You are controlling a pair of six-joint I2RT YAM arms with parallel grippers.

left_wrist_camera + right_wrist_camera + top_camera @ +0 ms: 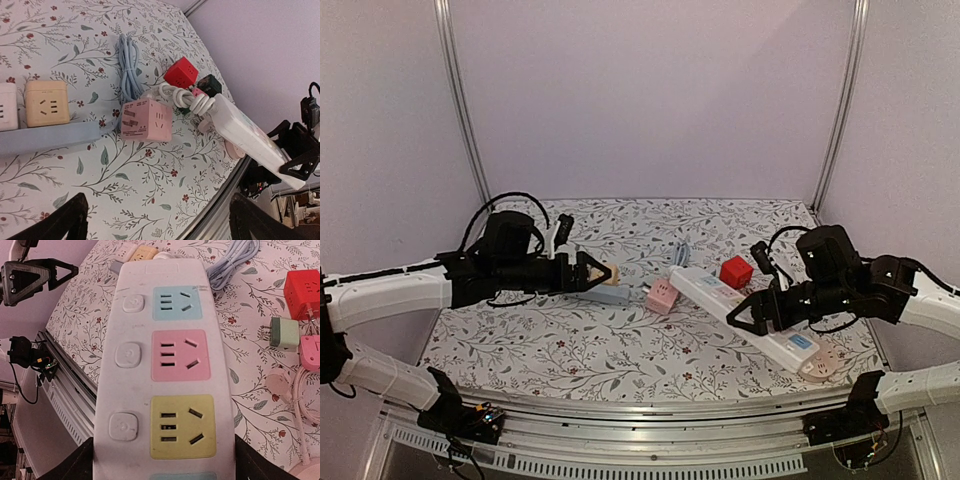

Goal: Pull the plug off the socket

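A beige cube plug (46, 103) and a white one (7, 107) stand on a pale blue socket strip (50, 137). A pink cube (146, 119) lies at that strip's end. My left gripper (160, 225) is open over bare cloth, short of these; from above its tips (605, 272) sit by the beige cube (611, 271). My right gripper (164, 460) straddles the long white power strip (165, 365), one finger against each long side. The blue, pink and yellow sockets on its face show nothing plugged in. From above, the right gripper (740, 312) is at the white strip's (760, 325) middle.
A red cube (736, 271), a green adapter (283, 332), a small pink plug (311, 352), white cord (187, 98) and a coiled blue cable (129, 67) lie near the white strip. The table's near metal rail (650, 430) and purple walls bound the floral cloth (570, 350).
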